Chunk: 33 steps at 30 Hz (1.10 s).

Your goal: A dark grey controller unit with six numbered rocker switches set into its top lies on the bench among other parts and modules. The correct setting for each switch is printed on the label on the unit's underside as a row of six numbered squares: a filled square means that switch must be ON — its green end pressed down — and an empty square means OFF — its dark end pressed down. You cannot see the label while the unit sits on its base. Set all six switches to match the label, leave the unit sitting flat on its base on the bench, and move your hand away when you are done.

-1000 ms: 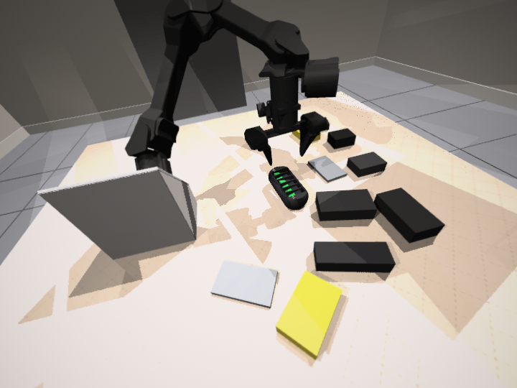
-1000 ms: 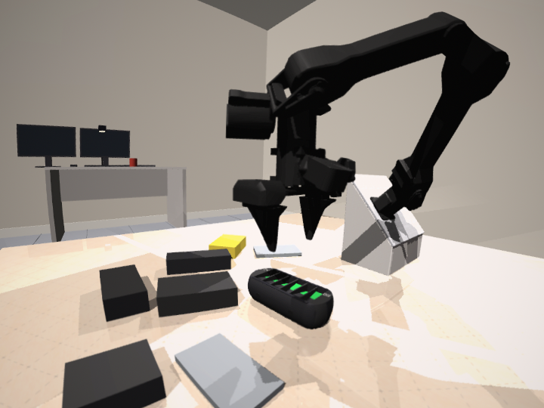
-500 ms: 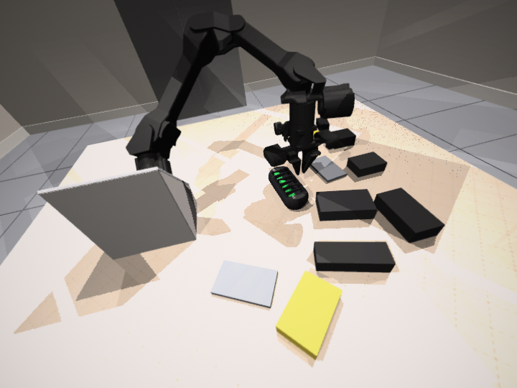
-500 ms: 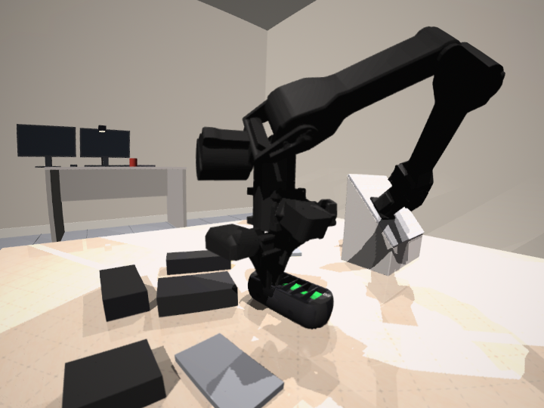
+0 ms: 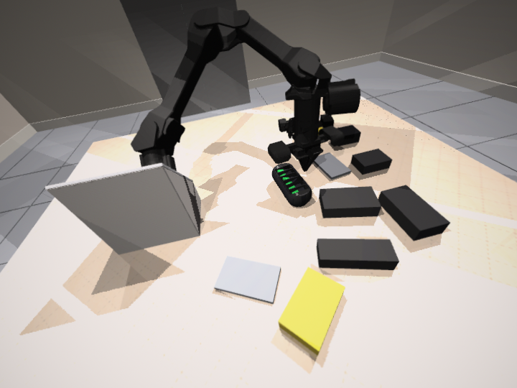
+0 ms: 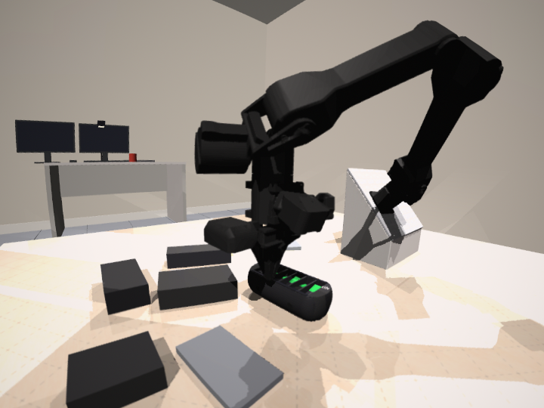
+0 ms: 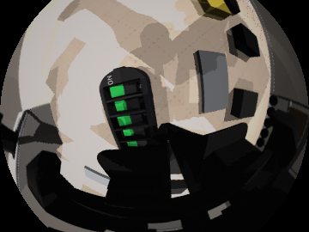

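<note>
The dark grey controller unit [image 5: 297, 196] [image 6: 292, 301] [image 7: 127, 107] sits flat on its base on the bench [image 5: 125, 334], switches facing up. Several rockers show bright green; in the wrist view the nearest switch is hidden under my fingers. My gripper [image 5: 307, 167] [image 6: 267, 270] [image 7: 165, 126] is shut with nothing between the fingers and points straight down. Its tip is over the unit's near half, at the right edge in the top view. I cannot tell whether it touches a switch.
Several black blocks [image 5: 350, 201] [image 5: 413, 210] [image 5: 357, 252] [image 5: 370, 160] and a grey plate [image 5: 332, 165] lie right of the unit. A white plate [image 5: 248, 278] and a yellow block [image 5: 312, 307] lie nearer the front. A large grey wedge [image 5: 129, 204] [image 6: 378, 219] stands at the left by the arm's base.
</note>
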Motion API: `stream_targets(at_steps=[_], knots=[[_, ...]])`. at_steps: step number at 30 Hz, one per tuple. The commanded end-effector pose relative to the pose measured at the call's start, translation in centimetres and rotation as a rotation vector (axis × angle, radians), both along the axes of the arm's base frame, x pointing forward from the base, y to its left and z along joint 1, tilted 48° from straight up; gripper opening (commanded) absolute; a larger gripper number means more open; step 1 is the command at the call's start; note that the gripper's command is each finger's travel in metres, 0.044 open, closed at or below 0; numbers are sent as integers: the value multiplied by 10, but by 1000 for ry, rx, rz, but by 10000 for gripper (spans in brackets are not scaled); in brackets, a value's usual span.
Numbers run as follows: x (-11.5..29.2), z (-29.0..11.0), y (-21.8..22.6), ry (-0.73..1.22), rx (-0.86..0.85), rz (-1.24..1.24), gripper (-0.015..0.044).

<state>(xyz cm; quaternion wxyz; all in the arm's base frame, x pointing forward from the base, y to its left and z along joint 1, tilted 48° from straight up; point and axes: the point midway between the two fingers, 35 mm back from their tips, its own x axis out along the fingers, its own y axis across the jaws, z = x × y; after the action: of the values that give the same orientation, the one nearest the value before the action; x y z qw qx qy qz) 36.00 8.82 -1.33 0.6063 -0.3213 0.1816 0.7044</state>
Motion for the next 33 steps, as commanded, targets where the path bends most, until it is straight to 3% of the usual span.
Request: stream_targets(at_steps=[1, 7, 13, 20, 33], knots=[[0, 0, 0, 0, 0, 0, 0], [0, 0, 0, 0, 0, 0, 0], [3, 32, -36, 0, -3, 0, 158], [3, 33, -37, 0, -2, 0, 341], [3, 33, -37, 0, -2, 0, 0]])
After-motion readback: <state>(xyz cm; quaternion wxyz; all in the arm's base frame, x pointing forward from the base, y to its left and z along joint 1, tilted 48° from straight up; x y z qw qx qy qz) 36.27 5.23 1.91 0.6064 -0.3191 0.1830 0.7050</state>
